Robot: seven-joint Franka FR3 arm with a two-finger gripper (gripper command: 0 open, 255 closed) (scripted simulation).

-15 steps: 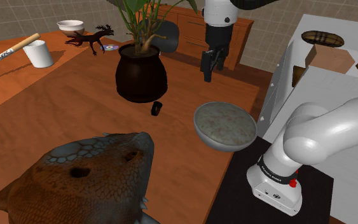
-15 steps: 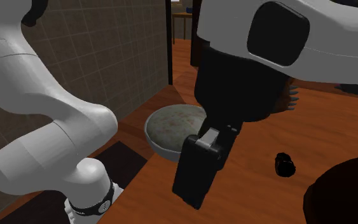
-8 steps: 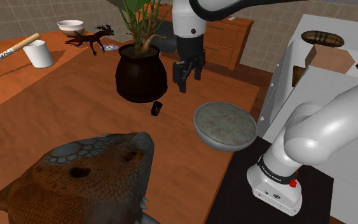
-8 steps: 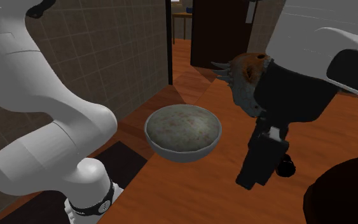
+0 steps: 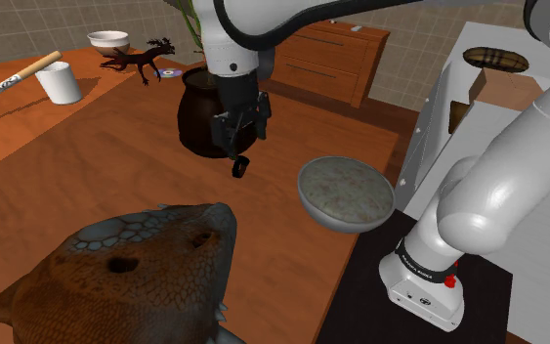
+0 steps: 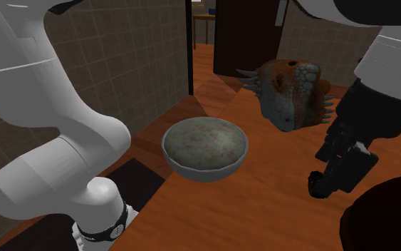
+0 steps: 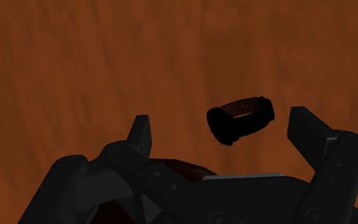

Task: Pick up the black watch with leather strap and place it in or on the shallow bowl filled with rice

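The black watch (image 5: 240, 168) lies on the brown wooden table (image 5: 87, 166), just in front of a dark plant pot (image 5: 200, 115). My gripper (image 5: 243, 147) hangs right above the watch, open. In the wrist view the watch (image 7: 241, 119) sits on its side between the two fingers (image 7: 139, 133), nearer one of them, and neither touches it. The shallow grey bowl of speckled rice (image 5: 346, 193) stands by the table edge, toward the shoulder view's right of the watch. In the second exterior view the bowl (image 6: 206, 146) is at centre and the gripper (image 6: 341, 171) is to its right.
A large lizard head (image 5: 126, 279) takes up the table's near part. The pot stands close behind the gripper. A white cup (image 5: 60, 83), a small bowl (image 5: 106, 40), a dark dragon figure (image 5: 146, 57) and a bat (image 5: 14, 78) lie far off. A wooden dresser (image 5: 326, 59) stands behind.
The gripper has swung from behind the bowl toward the shoulder view's left and come down, ending just above the watch. Watch and bowl have not moved.
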